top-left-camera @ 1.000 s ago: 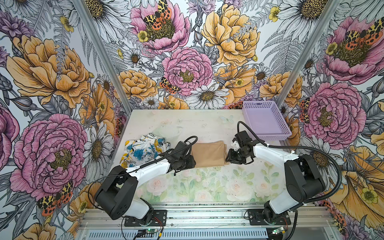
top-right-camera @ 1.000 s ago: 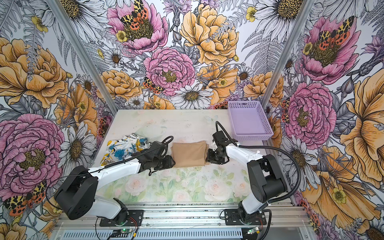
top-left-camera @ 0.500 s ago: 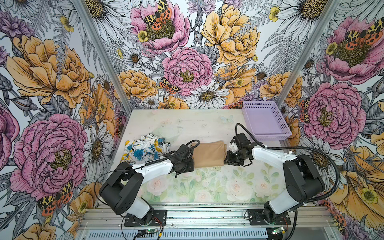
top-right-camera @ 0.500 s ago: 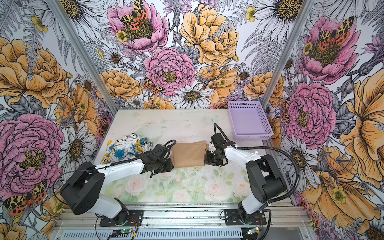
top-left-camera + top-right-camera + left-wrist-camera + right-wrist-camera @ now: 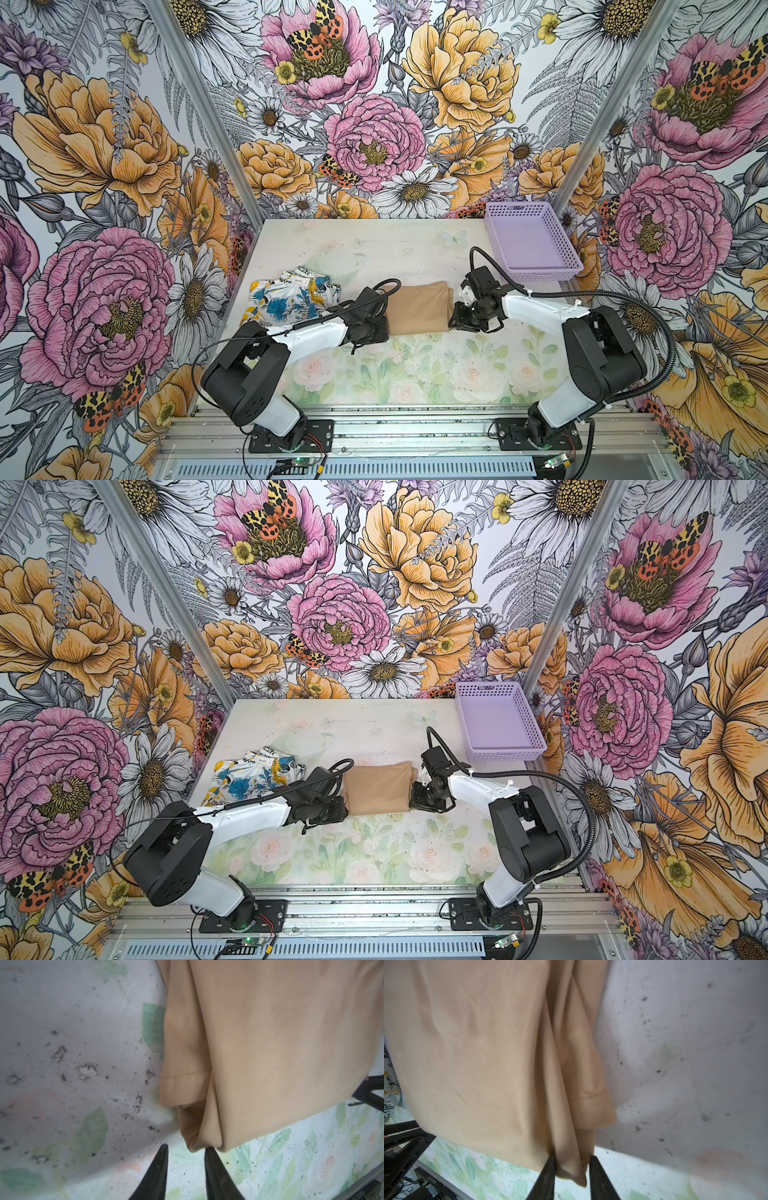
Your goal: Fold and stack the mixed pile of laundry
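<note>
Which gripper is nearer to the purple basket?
Right. The right gripper is at the right edge of the beige garment, close in front of the basket; the left gripper is at its left edge, farther away.

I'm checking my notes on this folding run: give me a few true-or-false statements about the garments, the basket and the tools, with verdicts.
1. The lavender basket holds a garment. False: it is empty.
2. The tan garment lies between the left tool and the right tool. True.
3. The patterned garment is stacked on the tan garment. False: it lies crumpled to its left in both top views.
4. A tan corner sits between the right tool's fingers. True.
5. The left tool grips cloth. False: bare table shows between its fingers.
</note>
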`<state>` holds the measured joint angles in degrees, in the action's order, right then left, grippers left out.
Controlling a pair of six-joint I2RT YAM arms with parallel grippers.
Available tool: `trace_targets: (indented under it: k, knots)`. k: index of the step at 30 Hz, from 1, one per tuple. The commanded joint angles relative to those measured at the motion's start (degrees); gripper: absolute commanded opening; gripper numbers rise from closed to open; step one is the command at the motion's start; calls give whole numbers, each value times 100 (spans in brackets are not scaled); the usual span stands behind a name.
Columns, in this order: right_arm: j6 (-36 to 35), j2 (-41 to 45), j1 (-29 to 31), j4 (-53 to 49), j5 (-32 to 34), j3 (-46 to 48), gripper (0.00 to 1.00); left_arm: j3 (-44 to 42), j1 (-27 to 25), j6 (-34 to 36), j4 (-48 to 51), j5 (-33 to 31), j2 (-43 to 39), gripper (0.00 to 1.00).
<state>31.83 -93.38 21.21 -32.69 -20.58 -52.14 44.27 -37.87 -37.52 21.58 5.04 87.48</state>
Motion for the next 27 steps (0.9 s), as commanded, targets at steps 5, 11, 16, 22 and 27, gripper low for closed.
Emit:
trace_targets:
  k: [5, 11, 16, 22, 27]
  knots:
    - [-99, -94, 24, 131, 159, -244, 22, 243, -19, 126, -154, -135, 145, 29]
    - [-74, -110, 28, 140, 132, -234, 7, 316, -18, 182, -194, -84, 245, 21]
    - [-66, -84, 24, 140, 116, -199, 0, 337, -16, 201, -182, -83, 301, 3]
    - [-54, 80, -85, 131, 110, -31, 0, 177, 85, 176, -61, -204, 83, 0]
    - [-81, 198, -312, 126, 76, 116, 0, -145, 342, 195, -19, -211, -324, 0]
